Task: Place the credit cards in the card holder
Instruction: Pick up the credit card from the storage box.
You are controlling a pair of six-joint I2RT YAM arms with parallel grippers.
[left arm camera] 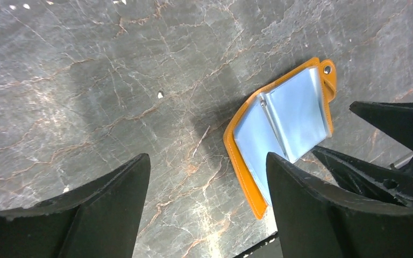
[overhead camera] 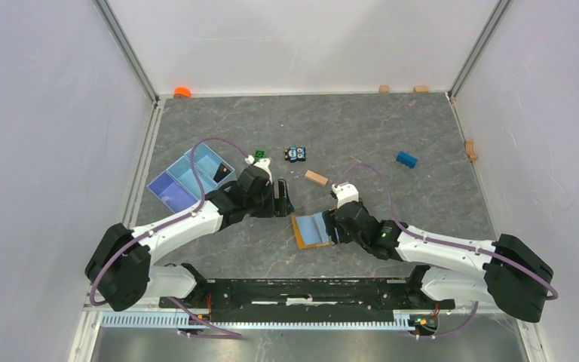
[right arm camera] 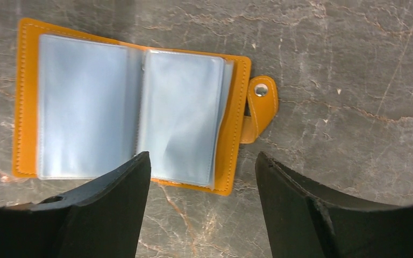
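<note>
The card holder (overhead camera: 313, 228) lies open on the table, orange outside with pale blue-grey pockets inside. It shows in the left wrist view (left arm camera: 285, 121) and the right wrist view (right arm camera: 129, 107), snap tab to the right. My left gripper (overhead camera: 285, 202) is open and empty, just left of and behind the holder (left arm camera: 207, 161). My right gripper (overhead camera: 332, 225) is open and empty at the holder's right edge (right arm camera: 203, 158). A dark card (overhead camera: 224, 173) seems to lie in the light blue tray (overhead camera: 167, 193). I cannot make out a light blue card.
A wooden block (overhead camera: 316, 178), a small toy and a green piece (overhead camera: 260, 154) lie behind the grippers. A blue block (overhead camera: 406, 159) is at the right. Wooden blocks (overhead camera: 470, 148) and an orange object (overhead camera: 182, 92) sit by the walls.
</note>
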